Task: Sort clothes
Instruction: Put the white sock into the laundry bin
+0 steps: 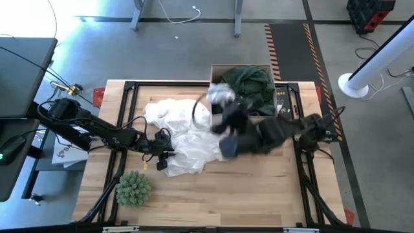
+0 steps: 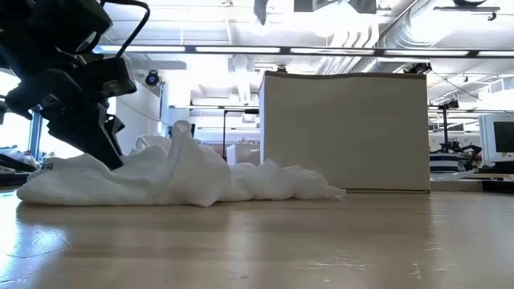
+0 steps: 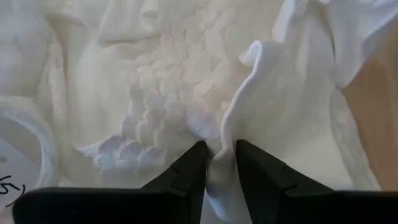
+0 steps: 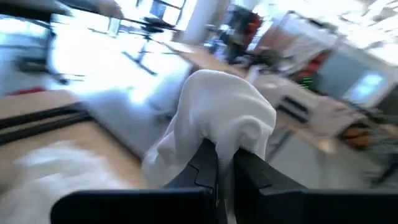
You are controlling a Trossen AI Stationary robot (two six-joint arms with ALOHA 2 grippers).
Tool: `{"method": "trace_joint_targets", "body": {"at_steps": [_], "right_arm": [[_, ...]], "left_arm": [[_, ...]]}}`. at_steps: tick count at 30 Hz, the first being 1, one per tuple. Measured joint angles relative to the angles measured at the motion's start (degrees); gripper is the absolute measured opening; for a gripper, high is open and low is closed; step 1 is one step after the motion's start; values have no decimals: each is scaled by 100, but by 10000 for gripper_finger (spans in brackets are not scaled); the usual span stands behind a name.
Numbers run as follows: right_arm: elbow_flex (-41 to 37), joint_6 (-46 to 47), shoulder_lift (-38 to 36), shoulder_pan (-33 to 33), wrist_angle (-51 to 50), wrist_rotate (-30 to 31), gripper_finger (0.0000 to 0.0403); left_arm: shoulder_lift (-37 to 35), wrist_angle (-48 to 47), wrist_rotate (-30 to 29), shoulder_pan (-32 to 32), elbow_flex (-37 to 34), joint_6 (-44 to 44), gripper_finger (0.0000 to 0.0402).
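A large white garment [image 1: 181,133] lies crumpled on the table's middle, also seen in the low view [image 2: 177,177]. My left gripper [image 1: 162,158] is shut on its near left part [image 3: 221,155]. My right gripper [image 4: 225,155] is high above the table near the cardboard box [image 1: 242,81], shut on a pale grey garment [image 1: 220,94] that is lifted clear. A dark green garment [image 1: 249,83] lies in the box. My left gripper pinches a raised fold [image 3: 219,146] of the white garment between its two fingertips [image 3: 189,168], slanting down from the table's left. The rest of the garment lies slack on the table. My right gripper pinches a bunched part [image 4: 221,134] of the pale grey garment between its two fingers. The cloth drapes over the fingertips [image 4: 249,165] and hangs below them, clear of the table.
A spiky green plant-like ball [image 1: 134,188] sits near the table's front left. The box stands at the far edge [image 2: 345,132]. Bare wood shows along the near side and the right of the table [image 1: 259,188].
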Motion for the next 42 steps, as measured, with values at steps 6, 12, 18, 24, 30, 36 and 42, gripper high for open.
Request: {"method": "trace_joint_targets", "body": {"at_steps": [6,12,18,24,30,36,42], "right_arm": [[-794,-261,-513,-1519,-121,-1257,12],[-2269,105,-549,-3100,171,-3233,13],[-3895,52,-542,-3824,1106,-4236,60],[-4373,-189,-544,-4022,1410,-5418,140],[-3262,-25,-544,-3864,44,-5395,168],[-1561,373,-553,-3334,-916,-4585,169],[-927,403,-566,-2124,-500,-3829,169]], "left_arm": [[-2,-6,-2,2,0,2,85],[-2,-2,-4,2,0,18,85],[-2,-3,-4,2,0,15,85],[-2,-3,-4,2,0,13,85],[-2,-3,-6,2,0,11,85],[-2,-5,-8,2,0,7,85],[-2,-3,-8,2,0,-35,85]]}}
